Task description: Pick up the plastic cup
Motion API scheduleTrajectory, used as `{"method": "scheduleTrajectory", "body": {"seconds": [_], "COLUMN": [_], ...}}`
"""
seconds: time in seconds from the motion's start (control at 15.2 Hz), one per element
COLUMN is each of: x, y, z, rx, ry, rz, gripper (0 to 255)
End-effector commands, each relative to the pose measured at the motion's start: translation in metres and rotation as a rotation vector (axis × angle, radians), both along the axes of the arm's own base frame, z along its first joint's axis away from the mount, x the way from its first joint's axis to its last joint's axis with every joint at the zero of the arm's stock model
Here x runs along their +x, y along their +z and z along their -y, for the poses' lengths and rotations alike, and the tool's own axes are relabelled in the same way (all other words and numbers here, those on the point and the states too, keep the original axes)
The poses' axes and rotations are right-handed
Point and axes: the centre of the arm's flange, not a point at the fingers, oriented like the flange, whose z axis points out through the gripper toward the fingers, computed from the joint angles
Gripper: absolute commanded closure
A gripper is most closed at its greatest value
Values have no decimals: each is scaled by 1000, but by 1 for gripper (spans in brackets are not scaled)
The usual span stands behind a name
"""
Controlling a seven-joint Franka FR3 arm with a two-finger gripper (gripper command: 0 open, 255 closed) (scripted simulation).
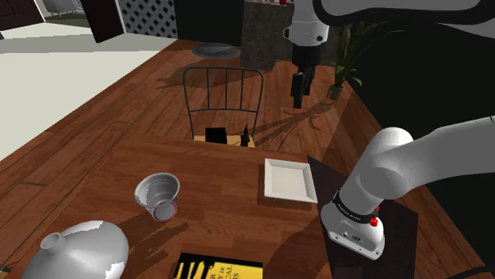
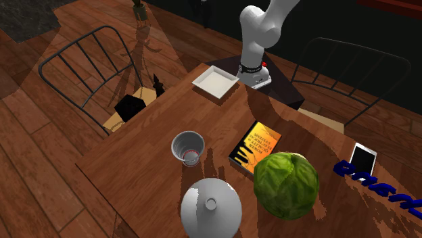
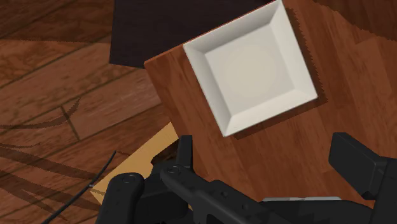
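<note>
One grey cup (image 1: pixel 157 193) on wooden table (image 1: pixel 214 178)

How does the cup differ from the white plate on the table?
The cup is round, deep and grey with a red ring; the plate is square, shallow and plain white. The cup sits well along the table; the plate lies at its corner by the stand. Both look empty and rest on the wooden top, apart from the gripper.

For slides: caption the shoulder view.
Black two-finger gripper hangs high, far from the grey cup on the wooden table.
</note>
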Motion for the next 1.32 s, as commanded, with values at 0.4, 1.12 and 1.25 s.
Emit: {"method": "scheduleTrajectory", "body": {"seconds": [0.4,1.12,1.25], "x": [22,65,73], "y": [-26,-76,-85], "z": [-72,-203,-227], "rx": [-12,-34,-38], "ry": [-9,-27,-30], "rz": [13,36,41], "gripper": [0,0,0]}}
